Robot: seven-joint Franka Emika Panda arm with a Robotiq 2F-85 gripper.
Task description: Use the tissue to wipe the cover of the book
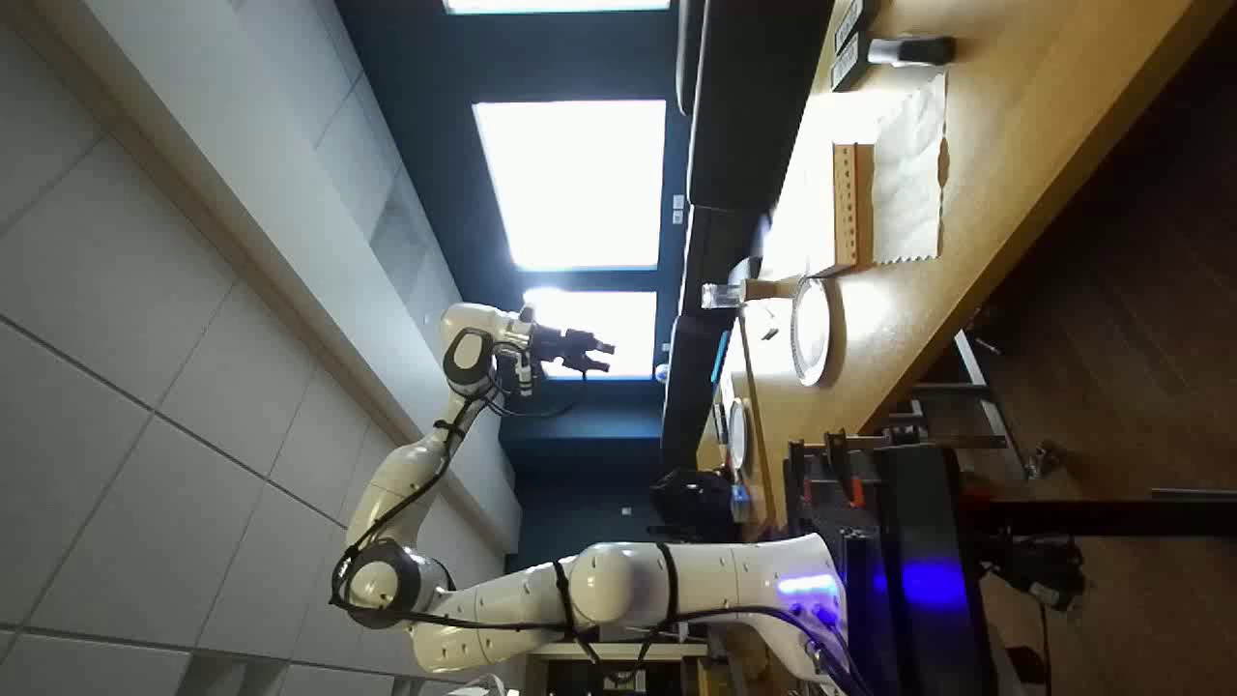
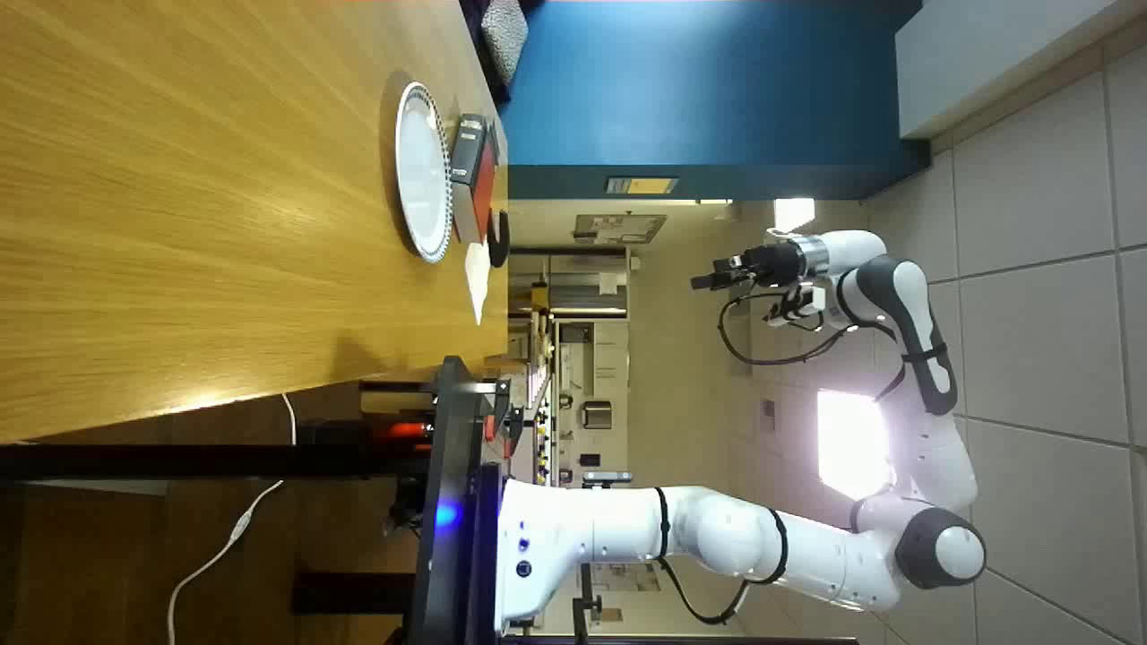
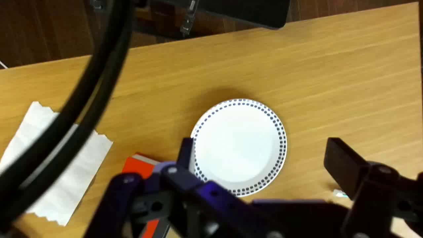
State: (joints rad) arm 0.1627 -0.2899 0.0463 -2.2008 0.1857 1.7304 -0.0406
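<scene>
The thick book has a red cover and a dark spine. Its cover [image 2: 485, 193] shows in an exterior view, and its orange-lit page edge [image 1: 846, 208] in an exterior view. In the wrist view the book [image 3: 140, 167] is partly hidden behind my gripper's finger. The white tissue [image 1: 908, 174], with zigzag ends, lies flat beside the book; it also shows in an exterior view [image 2: 478, 273] and, partly behind a cable, in the wrist view [image 3: 79, 168]. My gripper [image 1: 607, 357] is raised high above the table, open and empty; it also shows in an exterior view [image 2: 705, 282] and the wrist view [image 3: 259, 142].
A white plate with a dotted rim [image 3: 238, 145] lies on the wooden table beside the book, below my gripper. A small pale object [image 3: 340, 193] lies near it. Dark boxes [image 1: 850, 48] and a grey-white cylinder [image 1: 908, 50] stand beyond the tissue. A glass bottle [image 1: 720, 296] stands behind the plate.
</scene>
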